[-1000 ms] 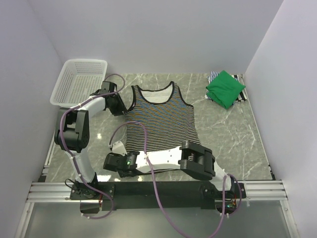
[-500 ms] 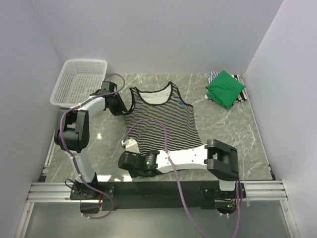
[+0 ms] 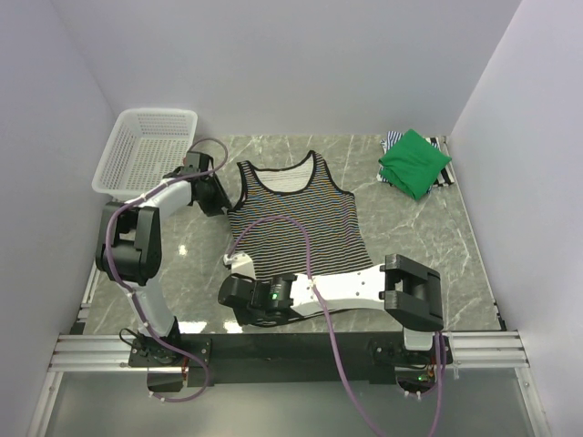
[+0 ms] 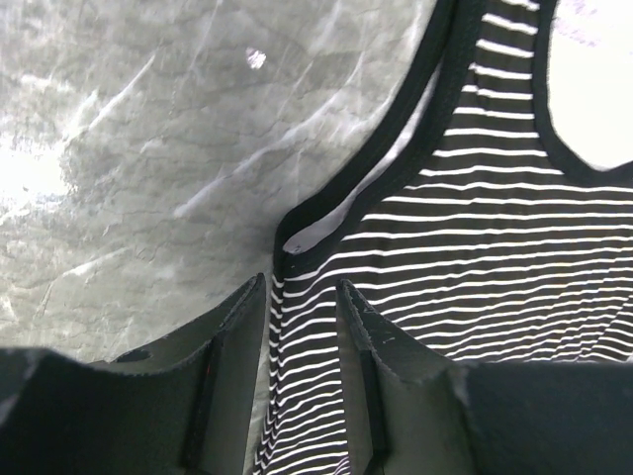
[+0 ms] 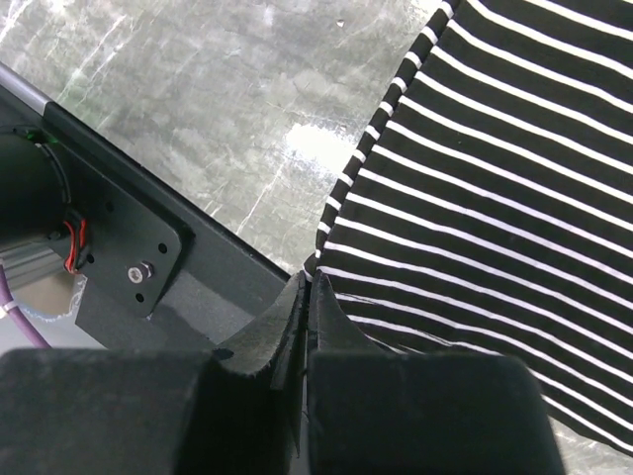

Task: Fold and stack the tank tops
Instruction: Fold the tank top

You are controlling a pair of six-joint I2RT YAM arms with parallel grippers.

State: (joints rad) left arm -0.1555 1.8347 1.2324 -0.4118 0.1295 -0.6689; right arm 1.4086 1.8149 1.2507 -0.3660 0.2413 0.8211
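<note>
The right gripper [image 5: 307,285] is clenching a hem corner of the black-and-white striped tank top [image 3: 296,226]. The left gripper [image 4: 302,292] is straddling its armhole edge, apparently unclamped.

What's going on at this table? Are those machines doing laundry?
Two robot arms are working on a black-and-white striped tank top spread flat on the table. The right gripper is pinched shut on a near hem corner, and the left gripper straddles the edge by an armhole; whether it is squeezing is unclear. A green top already lies folded on another striped one at the far right. A white basket sits at the far left.
</note>
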